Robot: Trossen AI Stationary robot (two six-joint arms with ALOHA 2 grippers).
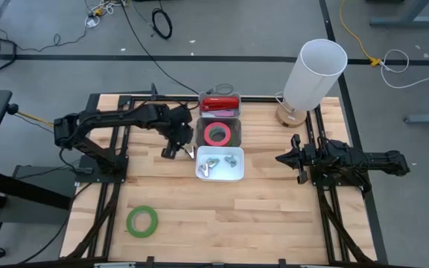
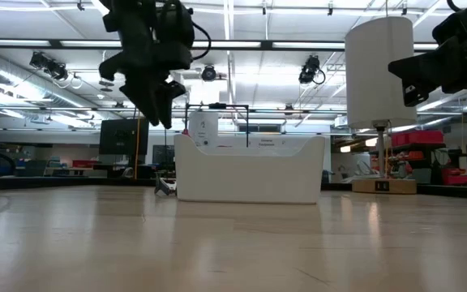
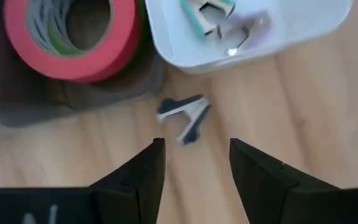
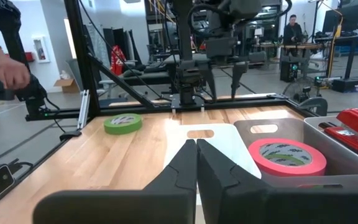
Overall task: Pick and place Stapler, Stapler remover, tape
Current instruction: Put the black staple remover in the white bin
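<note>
My left gripper (image 3: pixel 194 165) hangs above the wooden table (image 1: pixel 274 216), fingers spread apart with nothing between them. Straight below and just ahead lies a small dark metal staple remover (image 3: pixel 185 115), on bare wood just beside the white plastic bin (image 1: pixel 233 175). It lies aslant, so I judge the wrist should turn before descending. My right gripper (image 1: pixel 293 158) waits far off, fingers pressed together, so the left is nearer.
</note>
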